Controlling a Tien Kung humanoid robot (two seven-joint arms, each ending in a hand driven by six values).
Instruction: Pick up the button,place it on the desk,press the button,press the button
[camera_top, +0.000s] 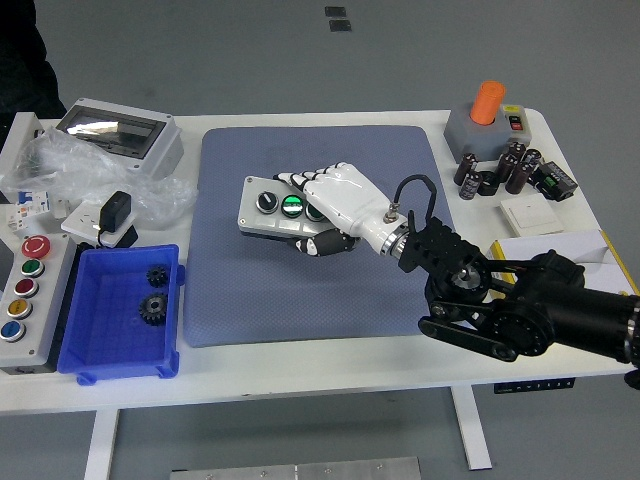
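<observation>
A grey button box (268, 209) with a black knob, a lit green button and more buttons under the hand sits on or just above the blue mat (250, 290), near its middle. My right hand (325, 212), white with black fingertips, is shut on the box's right end, fingers over its top and thumb at its front edge. The right arm reaches in from the lower right. The left arm is out of view.
A blue bin (100, 340) with two gears stands at the front left, next to a grey panel of coloured buttons (25, 290). A grey enclosure (120, 130), plastic wrap and an adapter lie at the back left. An orange-topped switch (487, 115), capacitors (500, 170) and an envelope (560, 250) are at the right.
</observation>
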